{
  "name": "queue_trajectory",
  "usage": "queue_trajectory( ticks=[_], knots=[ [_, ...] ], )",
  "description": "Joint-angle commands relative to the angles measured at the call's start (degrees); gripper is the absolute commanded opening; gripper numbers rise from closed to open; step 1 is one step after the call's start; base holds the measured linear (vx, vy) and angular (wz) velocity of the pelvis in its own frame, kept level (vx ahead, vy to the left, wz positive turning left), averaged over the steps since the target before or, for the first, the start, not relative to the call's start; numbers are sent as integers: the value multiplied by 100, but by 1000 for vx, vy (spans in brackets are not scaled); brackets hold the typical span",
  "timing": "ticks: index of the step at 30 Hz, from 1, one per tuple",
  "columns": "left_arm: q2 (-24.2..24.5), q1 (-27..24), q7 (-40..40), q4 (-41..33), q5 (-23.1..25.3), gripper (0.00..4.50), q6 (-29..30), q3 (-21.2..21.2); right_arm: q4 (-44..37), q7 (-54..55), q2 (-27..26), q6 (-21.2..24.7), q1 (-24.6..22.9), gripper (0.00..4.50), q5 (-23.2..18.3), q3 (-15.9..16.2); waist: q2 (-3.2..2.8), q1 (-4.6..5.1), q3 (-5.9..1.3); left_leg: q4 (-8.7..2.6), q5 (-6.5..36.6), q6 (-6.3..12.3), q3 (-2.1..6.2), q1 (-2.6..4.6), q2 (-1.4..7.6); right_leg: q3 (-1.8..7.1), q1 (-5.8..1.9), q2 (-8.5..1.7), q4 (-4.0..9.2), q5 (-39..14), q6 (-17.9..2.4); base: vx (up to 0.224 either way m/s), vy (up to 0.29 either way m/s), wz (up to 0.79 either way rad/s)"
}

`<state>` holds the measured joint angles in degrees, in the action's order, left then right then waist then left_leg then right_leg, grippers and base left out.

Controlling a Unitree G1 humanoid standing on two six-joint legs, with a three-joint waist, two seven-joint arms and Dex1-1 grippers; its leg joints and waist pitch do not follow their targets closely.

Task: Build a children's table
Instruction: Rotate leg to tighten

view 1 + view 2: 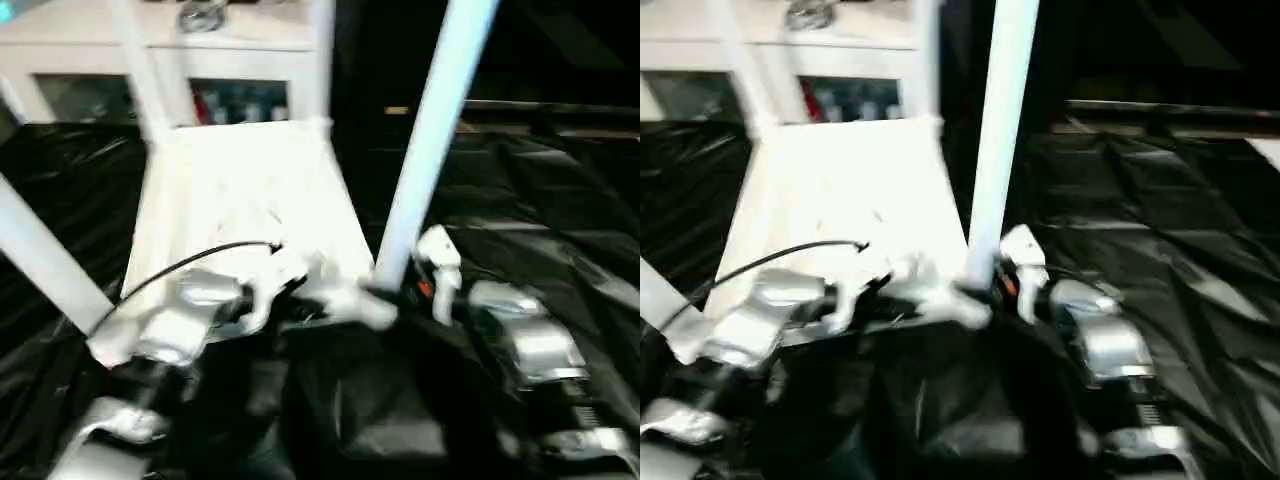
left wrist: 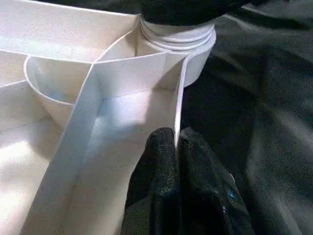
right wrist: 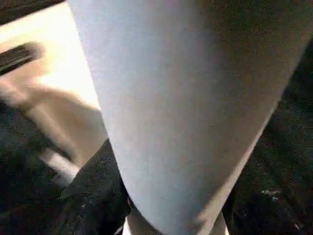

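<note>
Four legs rise from the upturned tabletop [image 1: 250, 200], which lies ribs-up on black sheeting [image 1: 540, 200], long axis running toward 12 o'clock where a white cabinet [image 1: 150, 60] stands close. Open sheeting lies at 3 o'clock. The left gripper [image 2: 176, 147] is clenched on a rib at the near edge. The right gripper [image 1: 405, 290] reaches around the near-right leg [image 1: 430, 140]; whether it grips cannot be told.

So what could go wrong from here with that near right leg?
1. The right gripper sits at the base of the leg, whose long upper part is unsupported, so it could tilt and bind in its socket.
2. The left gripper pinches only a thin rib of the tabletop, so the top could shift.
</note>
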<state>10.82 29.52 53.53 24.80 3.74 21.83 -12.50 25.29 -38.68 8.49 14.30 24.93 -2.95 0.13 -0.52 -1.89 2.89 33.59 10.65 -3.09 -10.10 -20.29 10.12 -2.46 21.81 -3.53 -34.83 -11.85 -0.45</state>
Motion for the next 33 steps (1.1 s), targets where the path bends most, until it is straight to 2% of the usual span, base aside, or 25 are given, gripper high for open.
queue_trajectory(
  ticks=[1,2,4,5,7,9,11,15,17,19,20,22,25,28,33],
  knots=[
    [-524,391,-785,-85,-139,0,-46,86,370,70,-604,261,-184,202,-27,640,33,54,-219,-451,2295,-143,191,91,249,207,-53,-480,704,-3440,-615,0,0,0],
    [-727,426,-922,-79,-123,0,-45,65,473,329,-753,134,-122,202,94,661,5,54,-225,-454,2282,-100,201,83,250,207,-61,-496,720,-3481,-573,0,0,0],
    [-806,433,-927,-93,-119,0,-44,36,513,362,-799,35,-87,202,157,700,9,77,-232,-465,2280,-79,207,63,259,200,-66,-489,721,-3370,-578,0,0,0],
    [-859,436,-922,-107,-116,0,-43,12,542,382,-833,-36,-61,202,200,724,12,70,-254,-484,2150,-5,201,30,262,207,-99,-482,701,-3069,-620,0,0,0],
    [-873,420,-812,-149,-132,0,-65,-57,509,295,-914,-76,-19,202,105,669,-20,58,-270,-493,1998,46,177,37,274,230,-94,-464,672,-2599,-763,0,0,0],
    [-810,398,-665,-180,-147,0,-121,-160,375,57,-951,-66,-10,254,-74,652,-20,54,-273,-497,1916,83,164,24,278,243,-113,-457,638,-2264,-899,0,0,0],
    [-688,350,-502,-199,-120,0,-170,-214,222,-176,-925,8,-57,269,-184,688,-6,46,-279,-489,1809,153,141,22,281,253,-127,-457,621,-2009,-1000,0,0,0],
    [-431,253,-139,-282,-117,0,-180,-284,-58,-792,-617,78,-163,306,-300,933,2,21,-292,-465,1664,241,116,18,281,273,-140,-469,611,-1950,-1038,0,0,0],
    [-69,132,404,-427,-159,0,-175,-413,-296,-1394,-257,95,-249,333,-322,1123,22,7,-310,-467,1403,292,129,-19,290,255,-195,-467,564,-1655,-1100,0,0,0],
    [35,101,544,-464,-161,0,-182,-444,-368,-1590,-137,107,-272,333,-338,1171,0,20,-307,-462,1264,359,112,-35,296,255,-189,-463,541,-1443,-1173,0,0,0],
    [158,78,716,-495,-169,0,-190,-475,-463,-1833,32,154,-303,333,-369,1235,-1,-3,-317,-440,1226,375,105,-7,298,251,-190,-461,544,-1410,-1194,0,0,0],
    [329,46,949,-539,-186,0,-224,-493,-601,-2189,288,237,-348,333,-420,1338,-13,-9,-335,-424,975,427,95,-15,300,256,-208,-450,488,-962,-1321,27,-6,1],
    [536,27,1191,-523,-203,0,-325,-491,-702,-2680,603,317,-379,333,-414,1437,-23,-20,-342,-411,906,491,90,4,309,239,-218,-436,449,-581,-1479,0,0,0],
    [787,15,1473,-480,-192,0,-469,-556,-700,-3065,850,267,-371,333,-322,1505,-26,-42,-328,-421,985,475,82,5,317,232,-219,-438,453,-659,-1524,0,0,0],
    [1049,9,1822,-511,-264,0,-552,-549,-675,-3317,1061,221,-325,333,-282,1616,-27,-67,-297,-453,1395,258,85,62,330,250,-175,-452,519,-1427,-1386,0,0,0]
  ],
)
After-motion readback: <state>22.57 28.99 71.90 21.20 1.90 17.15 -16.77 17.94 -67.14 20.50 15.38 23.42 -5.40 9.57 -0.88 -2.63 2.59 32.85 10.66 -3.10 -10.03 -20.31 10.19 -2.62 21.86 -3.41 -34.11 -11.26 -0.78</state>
